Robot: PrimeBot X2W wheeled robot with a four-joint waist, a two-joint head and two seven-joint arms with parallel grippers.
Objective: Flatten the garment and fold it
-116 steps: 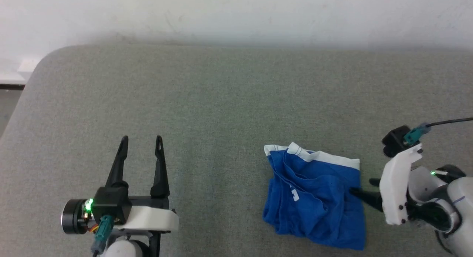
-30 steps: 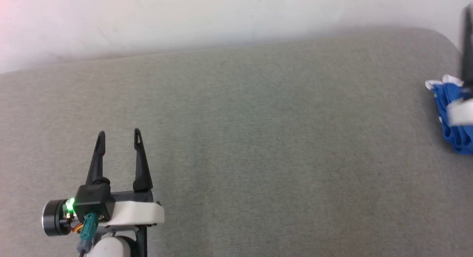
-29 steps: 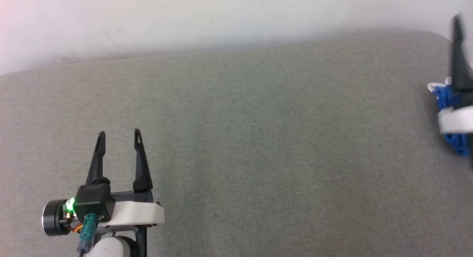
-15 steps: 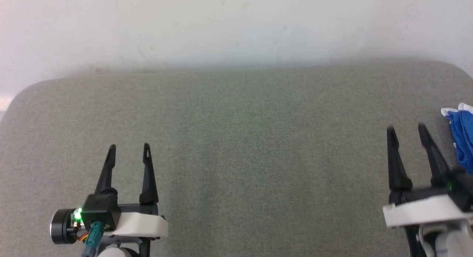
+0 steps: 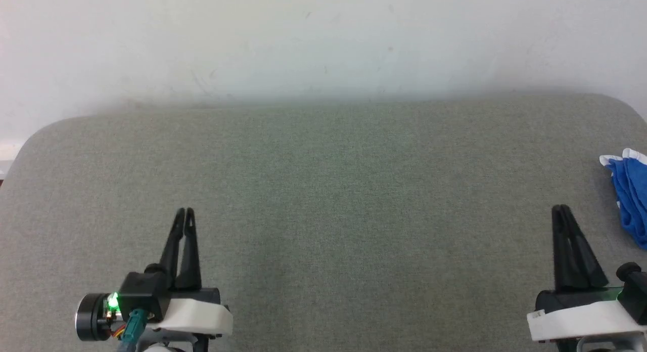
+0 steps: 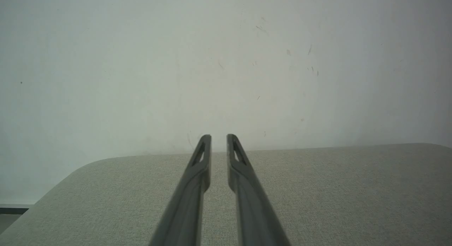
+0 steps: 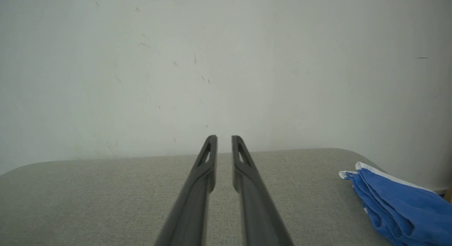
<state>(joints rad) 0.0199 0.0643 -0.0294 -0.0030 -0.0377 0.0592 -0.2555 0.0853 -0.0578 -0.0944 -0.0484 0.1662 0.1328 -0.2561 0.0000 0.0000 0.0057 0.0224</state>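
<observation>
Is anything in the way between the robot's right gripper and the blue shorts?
No, nothing visible. The garment lies to the right of the right gripper, apart from it, with bare grey cushion between them.

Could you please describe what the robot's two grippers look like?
The left gripper and right gripper each have two long, dark, tapering, slot-tipped fingers on a black block and white housing. The left carries a green light and teal cable plug.
</observation>
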